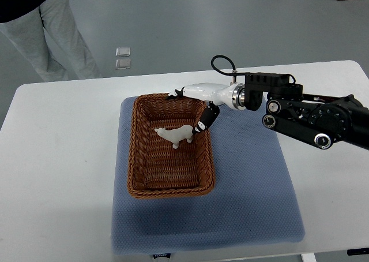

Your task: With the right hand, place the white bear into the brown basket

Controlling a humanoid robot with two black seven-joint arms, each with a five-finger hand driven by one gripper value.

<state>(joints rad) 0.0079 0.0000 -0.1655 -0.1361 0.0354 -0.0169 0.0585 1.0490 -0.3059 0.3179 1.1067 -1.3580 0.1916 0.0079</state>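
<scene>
Bear point(174, 135) (white) sits inside basket point(170, 188); right hand point(203, 119) fingers pinch its rear, should release cleanly, lift straight.

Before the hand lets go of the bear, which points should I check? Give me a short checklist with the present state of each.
1. White bear is over the inside of the brown basket: ok.
2. Right hand has the bear at its fingers: ok, they meet the rear of the bear.
3. Bear rests on the basket floor: cannot tell.
4. Basket sits fully on the blue mat: ok.
5. Basket floor under the bear is free: ok.
6. Person stands away from the table: ok.
</scene>
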